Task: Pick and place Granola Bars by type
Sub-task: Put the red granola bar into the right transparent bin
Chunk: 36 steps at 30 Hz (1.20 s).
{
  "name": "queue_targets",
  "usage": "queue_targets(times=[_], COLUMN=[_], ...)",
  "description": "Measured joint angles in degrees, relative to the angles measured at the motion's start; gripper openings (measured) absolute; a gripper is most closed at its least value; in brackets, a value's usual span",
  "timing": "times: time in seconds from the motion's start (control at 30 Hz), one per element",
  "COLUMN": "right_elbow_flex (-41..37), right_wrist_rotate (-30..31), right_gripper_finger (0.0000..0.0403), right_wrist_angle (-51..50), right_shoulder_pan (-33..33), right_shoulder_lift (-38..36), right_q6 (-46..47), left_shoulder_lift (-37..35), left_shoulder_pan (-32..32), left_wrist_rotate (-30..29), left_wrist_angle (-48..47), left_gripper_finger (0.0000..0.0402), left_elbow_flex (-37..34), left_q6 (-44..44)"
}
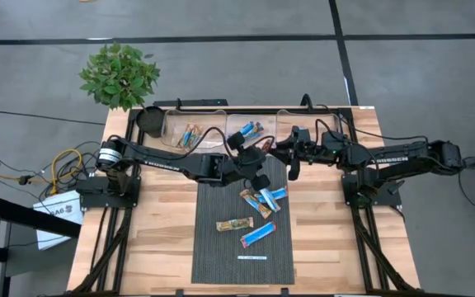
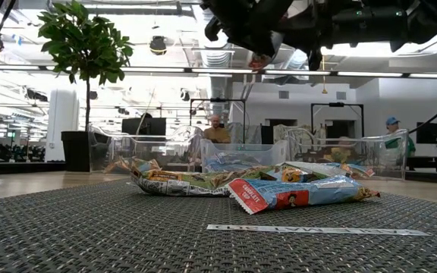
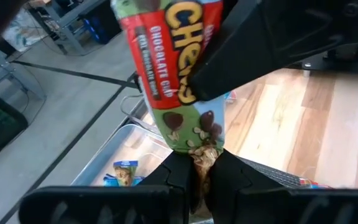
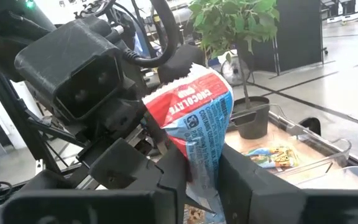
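Observation:
Both grippers meet above the table's far middle, each shut on one red-and-blue chocolate chip granola bar (image 1: pixel 269 147), which also shows in the left wrist view (image 3: pixel 179 81) and the right wrist view (image 4: pixel 201 118). My left gripper (image 3: pixel 204 171) comes from the left and my right gripper (image 4: pixel 204 174) from the right. Several other bars lie flat on the dark mat: a tan one (image 1: pixel 256 202), a blue one (image 1: pixel 275 195), another tan one (image 1: pixel 236 223) and a blue-and-red one (image 1: pixel 257 235). More bars lie in the left tray (image 1: pixel 190 134) and the middle tray (image 1: pixel 250 129). My left gripper pinches the bar's crimped end (image 3: pixel 204 155) between its two fingers. The bar stands out beyond the fingers, lifted clear of the table. My right gripper pinches the same bar by a narrow end part (image 4: pixel 199 163) between its two fingers. One of its fingers (image 3: pixel 260 43) lies across the bar farther along, as the left wrist view shows. The bar is clear of the table.
Three clear trays (image 1: pixel 221 115) stand along the far edge, with a potted plant in a black pot (image 1: pixel 149 120) at their left. A thin white strip (image 1: pixel 252 257) lies on the mat (image 1: pixel 221 256) near its front. People show in the room behind.

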Motion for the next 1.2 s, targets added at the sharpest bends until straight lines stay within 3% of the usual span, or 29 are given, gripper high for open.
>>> queue_targets(times=[0.23, 0.6, 0.8, 1.2], right_elbow_flex=[0.00, 0.02, 0.04, 0.04], right_wrist_rotate=[-0.03, -0.03, 0.39, 0.50], right_gripper_finger=[0.0037, 0.0029, 0.0028, 0.0027], right_wrist_angle=[-0.02, -0.10, -1.51, -11.60], right_shoulder_pan=[0.00, 0.02, -1.04, -8.77], right_shoulder_lift=[0.00, -0.02, -0.04, -0.04], right_q6=[0.00, -0.19, -1.49, -1.29], left_shoulder_lift=[0.00, 0.00, 0.00, 0.00], left_shoulder_pan=[0.03, 0.26, 0.30, 0.30], left_wrist_rotate=[1.94, 2.19, 2.13, -1.22], left_wrist_angle=[0.01, -0.09, -1.64, -12.95], left_gripper_finger=[0.0050, 0.0190, 0.0246, 0.0286], left_elbow_flex=[0.00, 0.00, -0.01, -0.02], left_q6=[0.32, 0.44, 1.14, 0.88])
